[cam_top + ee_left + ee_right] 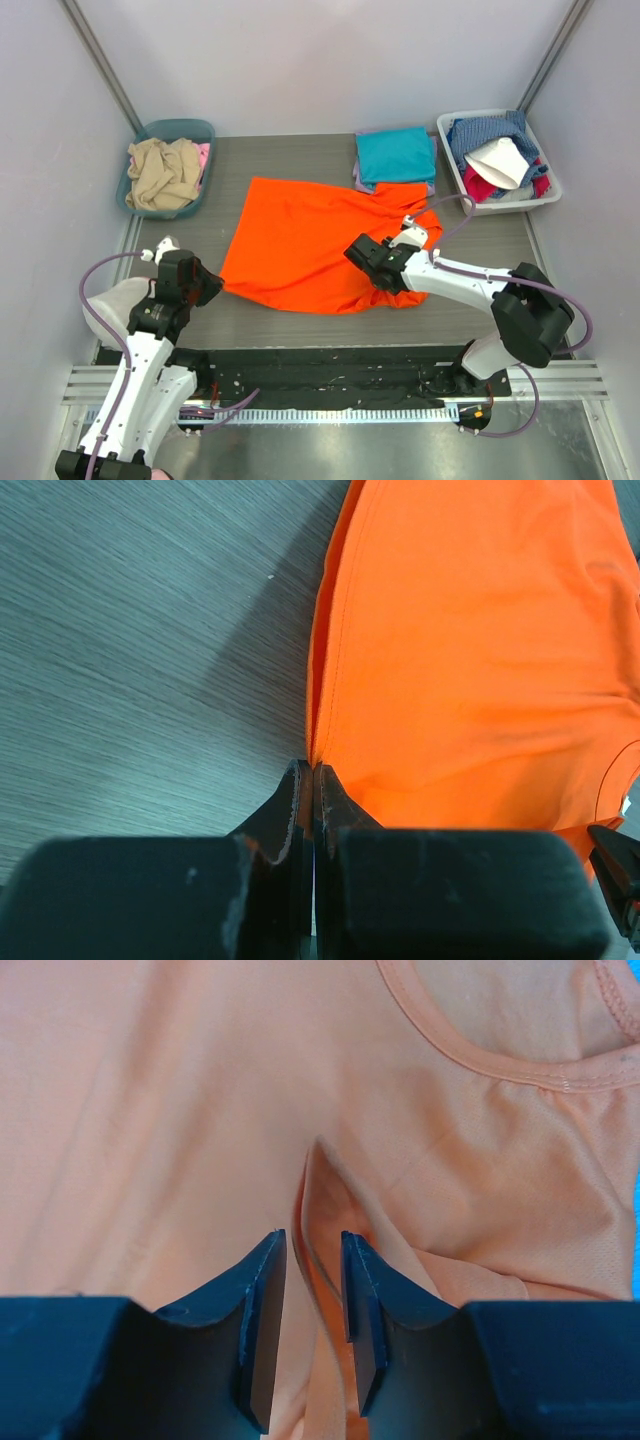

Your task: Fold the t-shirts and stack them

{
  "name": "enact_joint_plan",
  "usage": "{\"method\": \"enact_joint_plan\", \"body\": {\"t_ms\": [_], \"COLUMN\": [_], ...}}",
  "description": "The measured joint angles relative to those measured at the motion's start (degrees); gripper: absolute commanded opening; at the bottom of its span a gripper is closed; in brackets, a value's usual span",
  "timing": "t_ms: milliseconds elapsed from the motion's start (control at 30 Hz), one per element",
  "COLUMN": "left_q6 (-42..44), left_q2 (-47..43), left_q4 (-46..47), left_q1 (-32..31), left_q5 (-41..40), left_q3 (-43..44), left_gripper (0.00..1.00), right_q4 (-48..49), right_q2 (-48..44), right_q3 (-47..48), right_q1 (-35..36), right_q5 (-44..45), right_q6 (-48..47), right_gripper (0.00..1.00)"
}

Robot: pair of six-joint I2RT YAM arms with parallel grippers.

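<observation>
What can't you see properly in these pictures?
1. Lavender t-shirt: top view, the teal t-shirt lies on it; only an edge shows.
2. Orange t-shirt: top view, the right claw covers part; right wrist view, the frame cuts it off.
3. Left claw: left wrist view, its own fingers hide how much cloth is pinched.
4. Teal bin and white bin: top view, the top clothes cover whatever lies lower.

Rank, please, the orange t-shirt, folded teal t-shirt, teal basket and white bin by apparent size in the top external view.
1. orange t-shirt, clearly the largest.
2. white bin and teal basket: they look about alike, so I leave them unranked.
3. folded teal t-shirt, the smallest.
</observation>
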Motion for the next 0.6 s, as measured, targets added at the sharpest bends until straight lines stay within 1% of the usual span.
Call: {"method": "enact_joint_plan", "body": {"t_ms": [100, 133, 167, 400, 500, 600], "left_q6": [0.0, 0.0, 0.0, 0.0, 0.0, 0.0], "left_q2": [0.0, 0.0, 0.0, 0.0, 0.0, 0.0], "left_q4": [0.0, 0.0, 0.0, -0.1, -0.2, -0.8], "left_q1": [0.0, 0.0, 0.0, 0.0, 0.0, 0.0], "left_q5": [0.0, 0.0, 0.0, 0.0, 0.0, 0.0], "left_q3": [0.0, 0.0, 0.0, 0.0, 0.0, 0.2], "left_gripper": [0.00, 0.00, 0.00, 0.00, 0.00, 0.00], "right_q4": [0.1, 0.1, 0.1, 0.3, -1.0, -2.9], "right_q2": [0.0, 0.0, 0.0, -0.2, -1.5, -3.7], "right_q3": [-0.6, -0.8, -1.0, -1.6, -0.5, 3.3], "right_q1": [0.0, 0.0, 0.0, 0.0, 0.0, 0.0], "right_q5": [0.0, 0.0, 0.0, 0.1, 0.2, 0.0], "right_q6": [0.3, 0.4, 0.5, 0.3, -3.5, -9.9], "right_gripper": [0.25, 0.09, 0.01, 0.01, 0.01, 0.01]}}
